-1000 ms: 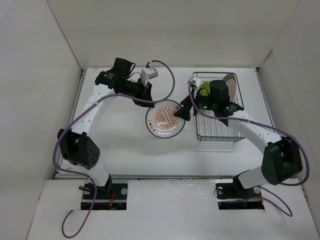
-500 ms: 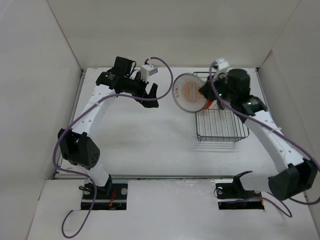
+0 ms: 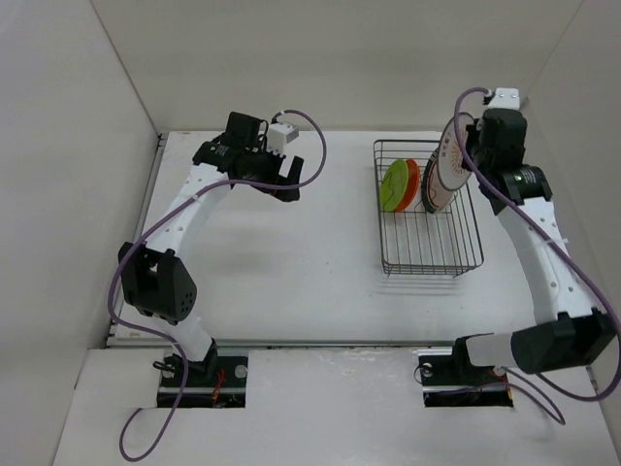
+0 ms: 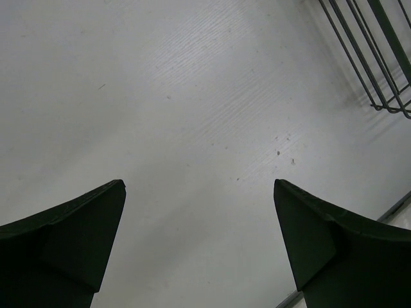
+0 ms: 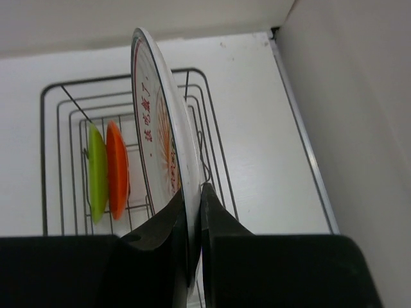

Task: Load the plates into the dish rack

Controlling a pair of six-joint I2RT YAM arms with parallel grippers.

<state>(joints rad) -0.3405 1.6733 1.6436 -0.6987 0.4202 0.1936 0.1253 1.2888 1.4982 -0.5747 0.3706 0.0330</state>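
- Handover done: a second ago the patterned plate (image 5: pixel 157 128) lay left of the rack (image 3: pixel 383 225) with both my claws at it. It now stands on edge over the rack's far right part.
- Right claw (image 5: pixel 192 192): was open, now clamped on the plate's rim, one finger on each face.
- Left claw (image 4: pixel 199 186): has let go and pulled back. Its jaws are wide apart with nothing between them, over bare surface (image 3: pixel 291 262) well left of the rack.
- Green plate (image 5: pixel 96 170) and orange plate (image 5: pixel 117 170) stand upright side by side in the rack, left of the held plate.
- The fourth plate stands in the rack just right of the orange plate, partly behind the held plate.
- My fingers hide the held plate's lower edge, so I cannot tell whether it touches the wires.
- Judgement: this plate is in its final step. Next I lower it between prongs, clear of the orange plate, then release.
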